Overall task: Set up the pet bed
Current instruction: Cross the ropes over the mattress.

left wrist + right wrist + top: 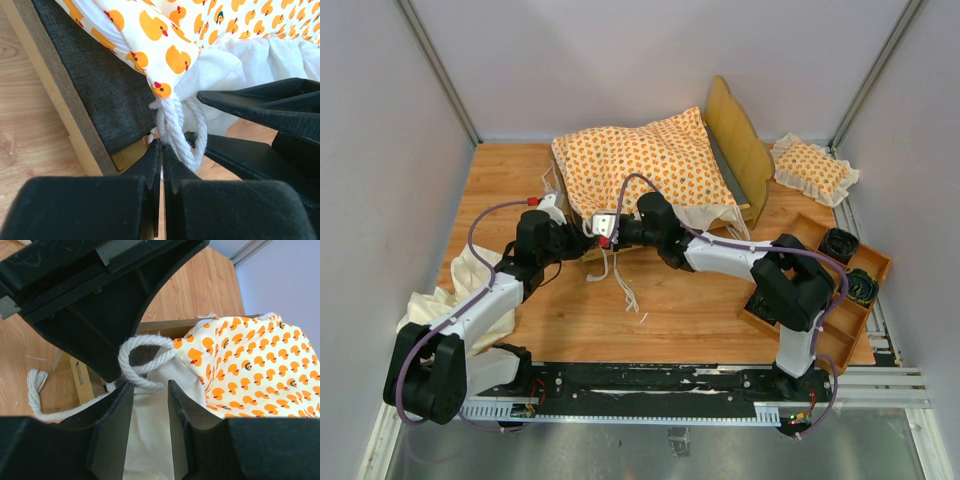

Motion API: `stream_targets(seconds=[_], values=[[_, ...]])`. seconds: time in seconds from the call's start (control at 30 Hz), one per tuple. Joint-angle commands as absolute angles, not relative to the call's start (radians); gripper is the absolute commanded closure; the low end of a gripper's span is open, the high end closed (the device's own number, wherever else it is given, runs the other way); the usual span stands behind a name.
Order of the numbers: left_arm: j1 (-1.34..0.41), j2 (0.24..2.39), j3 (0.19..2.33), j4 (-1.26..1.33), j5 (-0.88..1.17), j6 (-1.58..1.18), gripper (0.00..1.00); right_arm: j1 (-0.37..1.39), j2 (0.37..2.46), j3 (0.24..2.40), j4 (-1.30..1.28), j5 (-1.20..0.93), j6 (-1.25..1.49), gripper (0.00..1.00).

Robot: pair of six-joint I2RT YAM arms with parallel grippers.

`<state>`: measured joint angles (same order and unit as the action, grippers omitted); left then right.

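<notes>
Two arms meet at the near left corner of the bed frame, which stands at the far middle of the counter, headboard at its right end. The big duck-print cushion lies on top of it, slightly askew.

The left gripper has its fingers pressed together on the white tie string right at the cushion's corner, apparently to keep that corner steady over the grey base. The right gripper faces it with fingers partly apart. A loop of cord sits just past their tips, unpinched, so it looks ready to catch the loop for tying to the frame.

At the right edge a divided wooden tray holds two dark round items in its far compartments; the arm hides part of the rest. A small matching pillow rests in the far right corner, and a cream cloth at the near left edge.
</notes>
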<state>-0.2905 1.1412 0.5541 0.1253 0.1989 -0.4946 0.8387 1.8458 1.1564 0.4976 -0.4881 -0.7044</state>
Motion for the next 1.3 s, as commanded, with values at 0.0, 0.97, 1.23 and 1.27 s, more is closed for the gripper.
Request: stream_targets(seconds=[0.0, 0.97, 1.23, 1.27], values=[[-0.295, 1.121, 0.553, 0.139, 0.2, -0.488, 1.0, 0.85, 1.866, 1.204, 0.501, -0.504, -0.724, 0.68], [-0.293, 1.133, 0.525, 0.106, 0.158, -0.497, 1.0, 0.844, 1.893, 1.668, -0.027, -0.042, -0.338, 0.98], [-0.293, 1.129, 0.522, 0.118, 0.159, -0.503, 1.0, 0.892, 1.824, 1.582, -0.108, -0.112, 0.004, 0.53], [-0.293, 1.131, 0.523, 0.122, 0.159, -0.504, 1.0, 0.893, 1.802, 1.543, -0.072, -0.112, 0.062, 0.56]])
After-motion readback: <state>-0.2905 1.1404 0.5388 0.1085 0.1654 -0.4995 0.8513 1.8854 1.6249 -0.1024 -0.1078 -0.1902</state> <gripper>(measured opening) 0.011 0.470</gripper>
